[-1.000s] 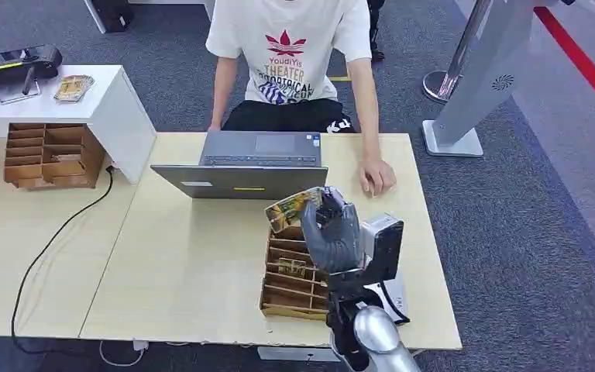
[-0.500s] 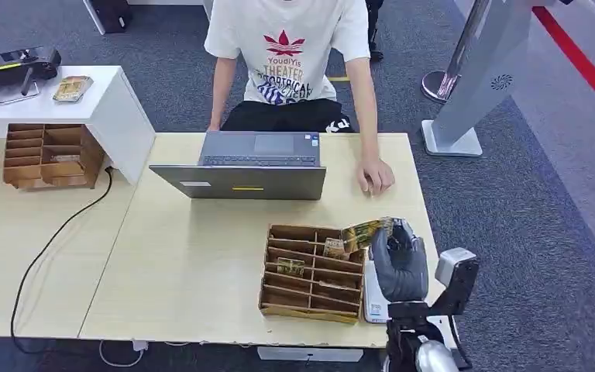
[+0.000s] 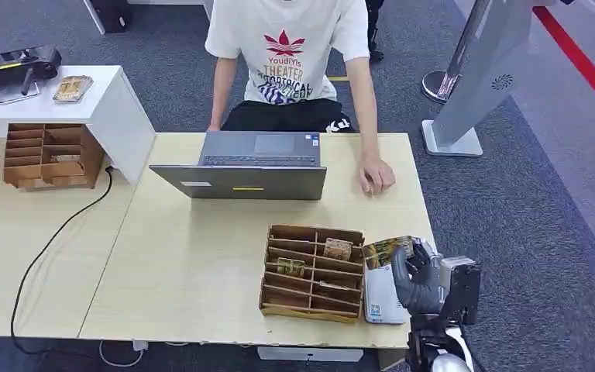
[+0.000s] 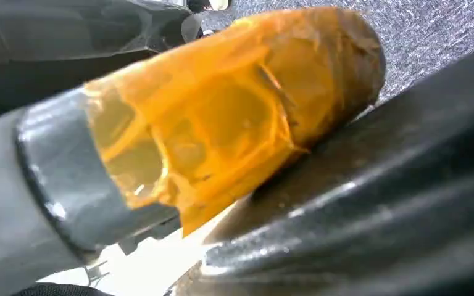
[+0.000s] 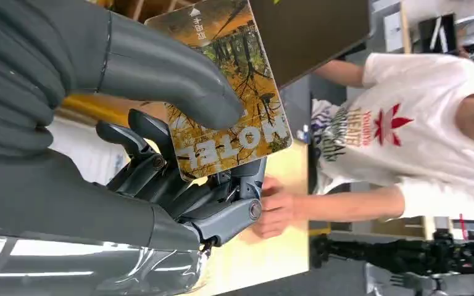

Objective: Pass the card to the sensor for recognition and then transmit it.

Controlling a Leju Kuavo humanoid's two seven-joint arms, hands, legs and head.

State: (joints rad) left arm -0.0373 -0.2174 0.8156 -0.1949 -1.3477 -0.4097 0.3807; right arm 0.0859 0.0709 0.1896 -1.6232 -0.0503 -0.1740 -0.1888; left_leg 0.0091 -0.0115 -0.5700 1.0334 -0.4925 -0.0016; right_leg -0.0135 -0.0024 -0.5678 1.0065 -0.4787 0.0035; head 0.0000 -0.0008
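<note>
On the pale wooden desk (image 3: 194, 263), a wooden slotted card organizer (image 3: 312, 273) sits in front of the laptop (image 3: 252, 167). Just beside the organizer, the right hand (image 3: 418, 280) pinches a "HOTEL" card (image 3: 387, 251) over a white card reader (image 3: 380, 296). I can't tell the left hand's state.

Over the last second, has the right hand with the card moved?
Yes. The right hand, holding the card, has moved from above the wooden organizer's far edge, near the laptop, to the organizer's right side, over the white sensor, toward the table's near edge.
</note>
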